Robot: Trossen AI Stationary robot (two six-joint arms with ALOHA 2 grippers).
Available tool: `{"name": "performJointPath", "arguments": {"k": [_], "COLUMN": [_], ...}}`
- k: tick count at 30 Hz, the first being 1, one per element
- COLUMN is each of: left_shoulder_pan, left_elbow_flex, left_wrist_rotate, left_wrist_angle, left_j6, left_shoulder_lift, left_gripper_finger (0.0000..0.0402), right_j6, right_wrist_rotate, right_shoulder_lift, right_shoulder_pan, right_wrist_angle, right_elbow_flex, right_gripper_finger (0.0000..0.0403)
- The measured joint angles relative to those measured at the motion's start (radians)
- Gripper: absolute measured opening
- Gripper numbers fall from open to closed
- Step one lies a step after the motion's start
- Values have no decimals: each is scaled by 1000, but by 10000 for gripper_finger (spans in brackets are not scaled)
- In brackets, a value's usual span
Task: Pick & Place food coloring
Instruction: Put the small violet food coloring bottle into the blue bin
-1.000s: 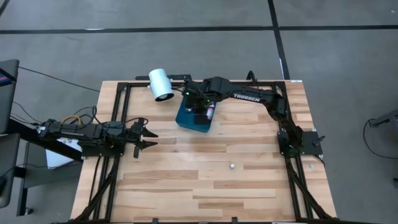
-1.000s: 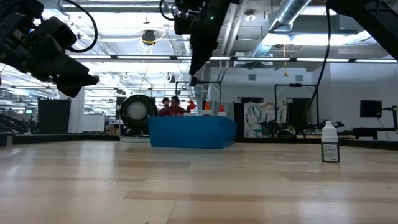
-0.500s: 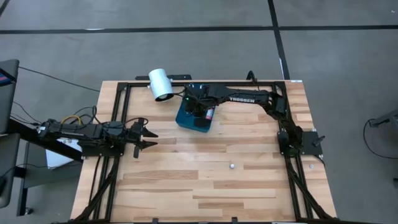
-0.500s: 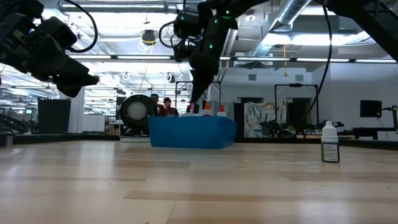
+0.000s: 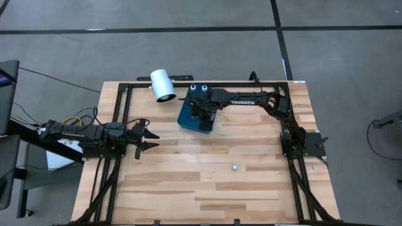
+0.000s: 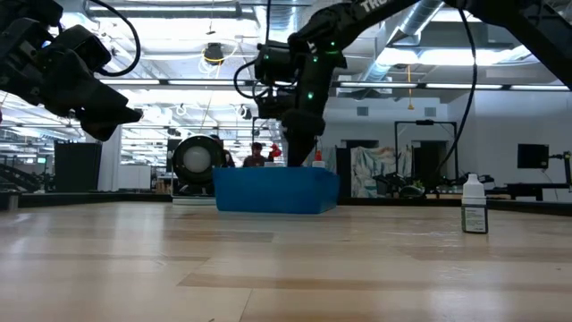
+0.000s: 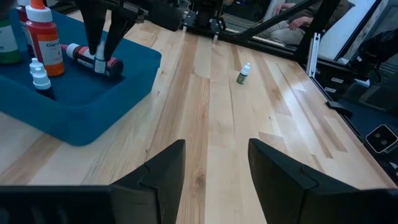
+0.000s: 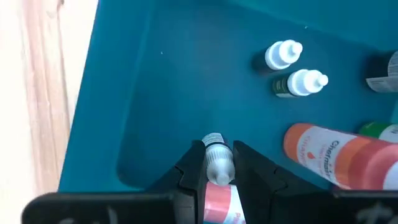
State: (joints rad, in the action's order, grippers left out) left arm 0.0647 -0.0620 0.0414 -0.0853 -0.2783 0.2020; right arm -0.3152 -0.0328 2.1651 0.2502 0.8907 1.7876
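Note:
A blue tray sits at the table's far middle with several food coloring bottles standing in it, among them an orange-topped one and two small white-topped ones. My right gripper reaches down into the tray, shut on a small white-capped food coloring bottle. One more small bottle stands on its base on the bare wood nearer the front. My left gripper hovers open over the table's left side, holding nothing. My right gripper pinches the bottle between its two fingers, on the pale part just behind the cap. The fingers come from above, pointing steeply down, and lie along the bottle. It is held about upright, low over the tray's floor; whether it touches the floor I cannot tell.
A large white cylinder lies just off the tray's far left corner. Black frame rails run along the table's left, right and far edges. Open wood stretches between the tray and the near edge.
My right gripper has come down into the blue tray, still shut on the small white-capped bottle, and has shifted slightly toward the table's near edge. The bottle has gone from well above the tray to low over its floor.

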Motion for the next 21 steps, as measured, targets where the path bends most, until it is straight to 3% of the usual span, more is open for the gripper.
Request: {"name": "performJointPath", "arguments": {"k": [21], "left_shoulder_pan": [0], "left_elbow_flex": [0], "left_wrist_rotate": [0], "left_wrist_angle": [0], "left_j6": [0], "left_shoulder_lift": [0], "left_gripper_finger": [167], "right_j6": [-31], "right_wrist_rotate": [-27], "right_shoulder_lift": [0], "right_shoulder_pan": [29], "right_wrist_angle": [-62], "right_elbow_flex": [-57], "right_gripper_finger": [63]}}
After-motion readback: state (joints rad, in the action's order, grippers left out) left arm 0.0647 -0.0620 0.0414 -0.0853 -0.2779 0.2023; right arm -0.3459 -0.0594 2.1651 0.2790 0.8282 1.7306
